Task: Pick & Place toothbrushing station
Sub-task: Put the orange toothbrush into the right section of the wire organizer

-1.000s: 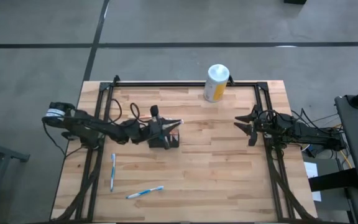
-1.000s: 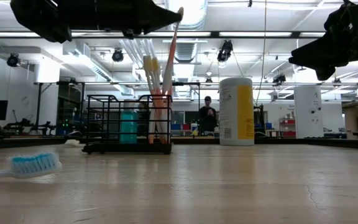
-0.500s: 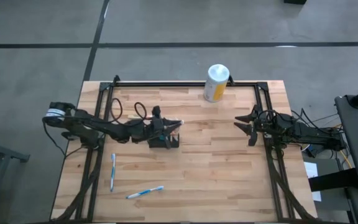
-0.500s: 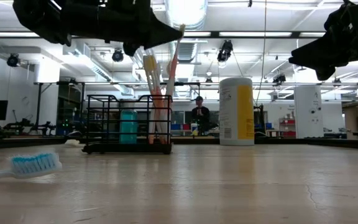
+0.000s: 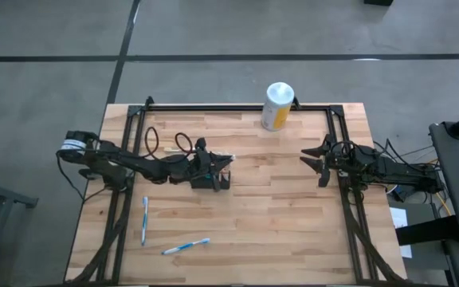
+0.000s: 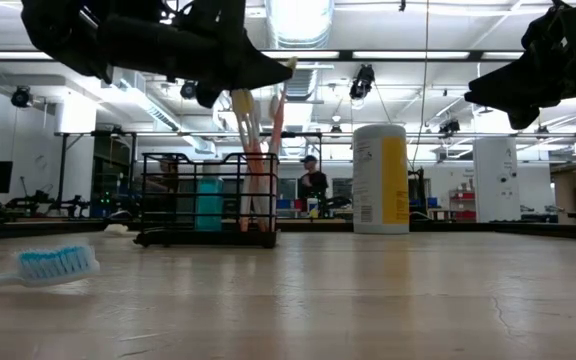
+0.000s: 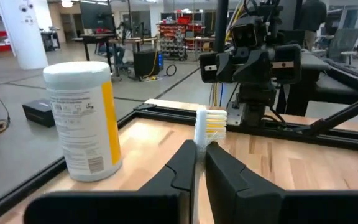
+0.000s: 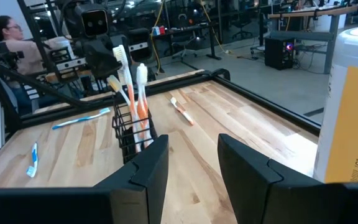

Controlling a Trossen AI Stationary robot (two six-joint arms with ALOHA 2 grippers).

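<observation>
Left gripper (image 7: 199, 163) is clenched on a toothbrush (image 7: 209, 126) above the wire-mesh basket (image 6: 206, 198); apparently tilted, it may snag the rim. Right gripper (image 8: 193, 163) waits, released.

1. Basket (image 5: 213, 180) mostly hidden under left gripper (image 5: 223, 162) in high view.
2. Held brush's handle hidden betw. fingers, left wrist view.
3. Canister (image 8: 353, 112) cut off at frame edge, right wrist view.

free: table centre (image 5: 285, 215) | obstacles: basket (image 5: 212, 182), canister (image 5: 277, 106)
</observation>
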